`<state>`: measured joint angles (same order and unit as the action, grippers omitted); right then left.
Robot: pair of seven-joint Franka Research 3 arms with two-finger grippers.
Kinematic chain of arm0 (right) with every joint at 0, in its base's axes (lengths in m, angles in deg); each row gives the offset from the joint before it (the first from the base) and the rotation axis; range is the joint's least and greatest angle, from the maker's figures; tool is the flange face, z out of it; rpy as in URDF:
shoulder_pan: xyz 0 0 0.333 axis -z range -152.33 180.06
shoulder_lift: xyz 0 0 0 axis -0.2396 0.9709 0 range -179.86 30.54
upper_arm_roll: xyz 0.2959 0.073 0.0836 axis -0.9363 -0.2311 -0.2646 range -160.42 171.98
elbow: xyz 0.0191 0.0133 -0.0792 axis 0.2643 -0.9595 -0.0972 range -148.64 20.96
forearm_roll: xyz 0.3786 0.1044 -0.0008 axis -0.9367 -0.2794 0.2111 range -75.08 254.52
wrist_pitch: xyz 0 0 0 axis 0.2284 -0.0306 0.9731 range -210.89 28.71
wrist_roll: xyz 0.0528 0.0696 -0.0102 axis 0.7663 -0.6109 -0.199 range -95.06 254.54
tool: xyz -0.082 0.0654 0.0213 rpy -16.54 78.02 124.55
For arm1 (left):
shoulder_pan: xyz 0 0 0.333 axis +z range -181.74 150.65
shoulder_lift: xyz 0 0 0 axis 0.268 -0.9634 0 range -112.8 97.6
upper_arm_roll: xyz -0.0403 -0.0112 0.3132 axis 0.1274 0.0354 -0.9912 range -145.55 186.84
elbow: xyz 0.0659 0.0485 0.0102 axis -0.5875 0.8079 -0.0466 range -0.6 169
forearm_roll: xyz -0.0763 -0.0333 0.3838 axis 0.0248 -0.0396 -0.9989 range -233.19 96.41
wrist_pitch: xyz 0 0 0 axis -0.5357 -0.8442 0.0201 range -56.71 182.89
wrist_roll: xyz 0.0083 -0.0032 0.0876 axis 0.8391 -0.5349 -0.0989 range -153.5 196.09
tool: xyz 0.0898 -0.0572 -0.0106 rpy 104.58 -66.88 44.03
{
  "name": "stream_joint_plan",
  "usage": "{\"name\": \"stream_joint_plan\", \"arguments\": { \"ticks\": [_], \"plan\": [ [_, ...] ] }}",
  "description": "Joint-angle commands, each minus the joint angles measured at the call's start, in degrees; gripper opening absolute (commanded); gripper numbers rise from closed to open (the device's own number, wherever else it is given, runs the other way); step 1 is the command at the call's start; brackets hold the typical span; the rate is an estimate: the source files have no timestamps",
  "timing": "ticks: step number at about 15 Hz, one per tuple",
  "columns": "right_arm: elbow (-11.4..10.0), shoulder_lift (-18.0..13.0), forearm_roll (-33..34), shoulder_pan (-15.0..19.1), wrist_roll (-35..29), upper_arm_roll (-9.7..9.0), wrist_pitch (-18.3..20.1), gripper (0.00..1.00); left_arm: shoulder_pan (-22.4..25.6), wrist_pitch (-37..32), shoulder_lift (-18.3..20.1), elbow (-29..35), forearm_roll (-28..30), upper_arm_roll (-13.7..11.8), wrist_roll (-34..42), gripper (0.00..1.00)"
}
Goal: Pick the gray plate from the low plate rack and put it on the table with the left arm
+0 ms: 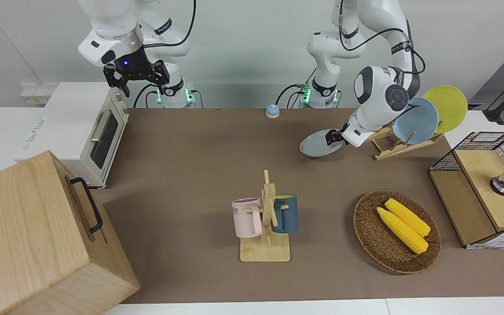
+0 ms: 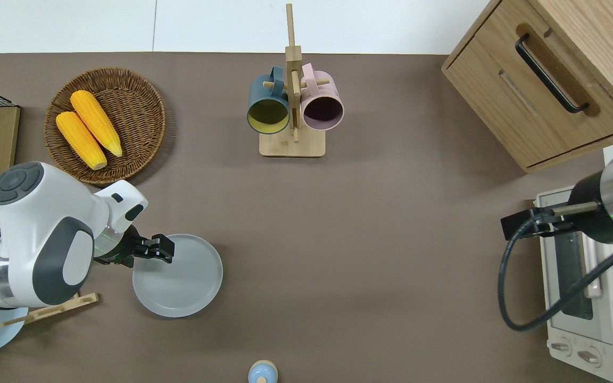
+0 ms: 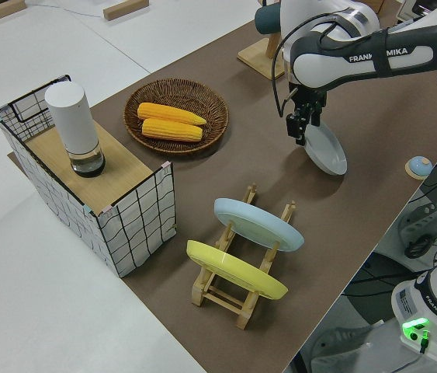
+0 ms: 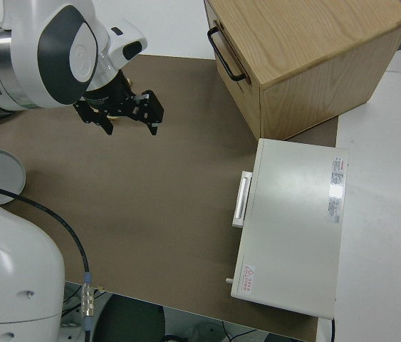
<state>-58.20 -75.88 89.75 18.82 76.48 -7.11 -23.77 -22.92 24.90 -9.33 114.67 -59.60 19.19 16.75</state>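
Note:
My left gripper is shut on the rim of the gray plate. It holds the plate nearly flat and low over the brown table, beside the low plate rack, toward the middle of the table. The front view shows the gripper, the plate and the rack. The left side view shows the gripper gripping the plate by its edge. The rack still holds a blue plate and a yellow plate. My right gripper is parked, open and empty.
A corn basket lies farther from the robots than the rack. A mug tree with two mugs stands mid-table. A small bell sits near the robots. A toaster oven and a wooden cabinet are at the right arm's end, a wire basket at the left arm's end.

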Motion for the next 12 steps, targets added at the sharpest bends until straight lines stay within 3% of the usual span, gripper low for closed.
{"name": "stream_joint_plan", "arguments": {
  "ticks": [1,6,12],
  "plan": [
    [0.3,-0.3,-0.2,0.8,0.2,-0.38,0.9,0.990,-0.5,0.3,0.8,0.6,-1.4,-0.5,-0.9,0.98],
    [0.3,-0.3,-0.2,0.8,0.2,-0.38,0.9,0.987,-0.5,-0.6,1.3,-0.1,-2.6,-1.0,-0.9,0.98],
    [0.3,-0.3,-0.2,0.8,0.2,-0.38,0.9,0.990,0.0,-4.5,2.0,-8.0,-2.6,-2.6,-0.9,0.99]
  ]
}}
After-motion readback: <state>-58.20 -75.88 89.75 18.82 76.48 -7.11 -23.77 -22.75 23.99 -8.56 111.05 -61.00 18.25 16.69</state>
